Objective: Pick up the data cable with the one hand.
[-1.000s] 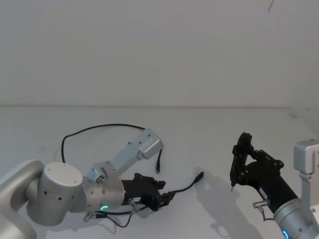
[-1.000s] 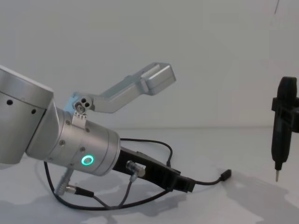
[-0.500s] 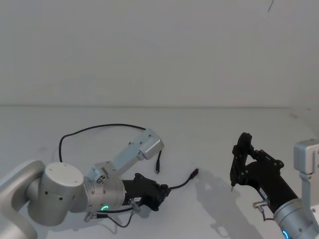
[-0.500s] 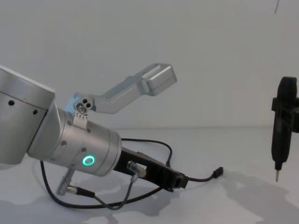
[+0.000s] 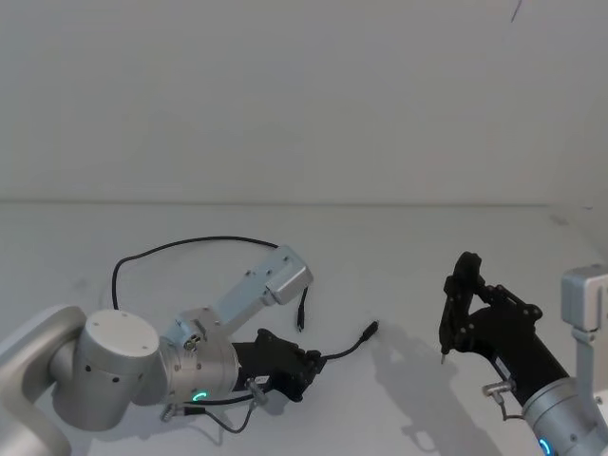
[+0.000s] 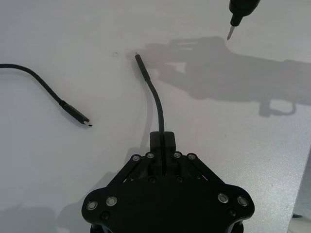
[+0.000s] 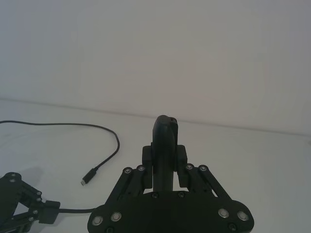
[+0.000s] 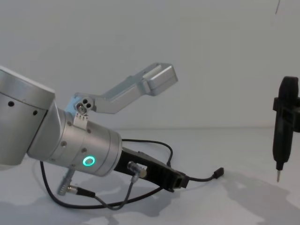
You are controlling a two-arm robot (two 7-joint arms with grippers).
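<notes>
The data cable (image 5: 180, 245), thin and black, loops over the white table from the far left round to my left gripper (image 5: 306, 363). That gripper lies low over the table, shut on the cable (image 6: 158, 104) a short way behind one plug (image 6: 139, 60). This plug (image 8: 218, 172) juts forward past the fingertips. The other plug (image 6: 80, 119) lies free on the table beside it. My right gripper (image 5: 467, 313) hovers to the right, shut on a black pen-like tool (image 7: 164, 141) whose metal tip (image 8: 278, 176) points down.
A short grey wire with a silver plug (image 8: 70, 189) hangs under my left wrist. The silver camera bracket (image 5: 275, 277) sticks out above the left gripper. The white table (image 5: 408, 256) runs back to a plain wall.
My left gripper has stayed in place and shut on the cable. The right arm has stayed still.
</notes>
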